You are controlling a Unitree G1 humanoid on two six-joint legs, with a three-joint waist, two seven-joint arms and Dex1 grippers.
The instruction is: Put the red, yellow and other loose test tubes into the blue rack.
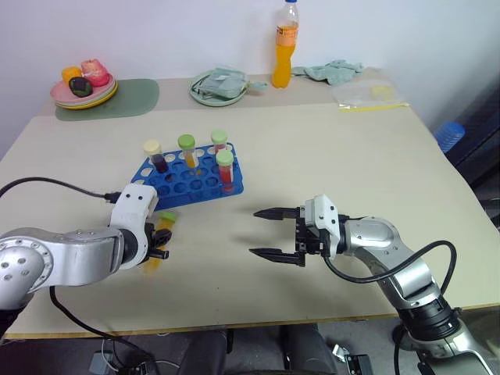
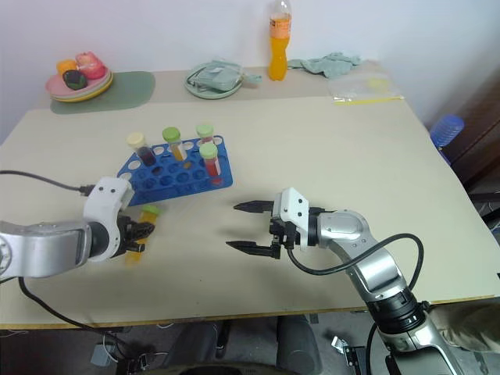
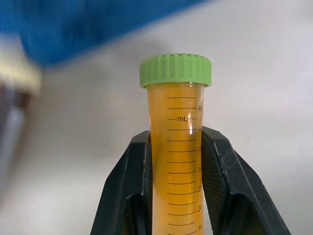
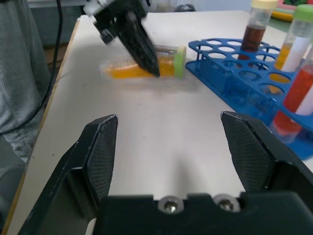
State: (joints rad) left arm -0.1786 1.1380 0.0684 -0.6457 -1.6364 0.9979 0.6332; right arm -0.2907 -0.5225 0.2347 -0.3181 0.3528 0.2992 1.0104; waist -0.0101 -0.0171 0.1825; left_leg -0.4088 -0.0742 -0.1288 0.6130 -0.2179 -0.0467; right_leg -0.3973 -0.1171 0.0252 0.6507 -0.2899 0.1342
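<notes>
Beside the blue rack (image 1: 191, 176), my left tool (image 1: 160, 242) pinches one yellow tube (image 3: 176, 147). My right tool (image 1: 273, 233) gapes empty. Upend the tube, cap uppermost, over a free hole.

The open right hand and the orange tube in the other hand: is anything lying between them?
No. In the left eye view only bare beige tabletop separates the right hand from the green-capped tube of orange liquid gripped by the left hand.

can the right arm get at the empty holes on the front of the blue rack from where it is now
Probably yes. The right pincer hangs open and empty over bare table, and nothing stands between it and the blue rack. The left pincer, shut on the yellow tube, sits off the rack's near corner, so they might crowd.
</notes>
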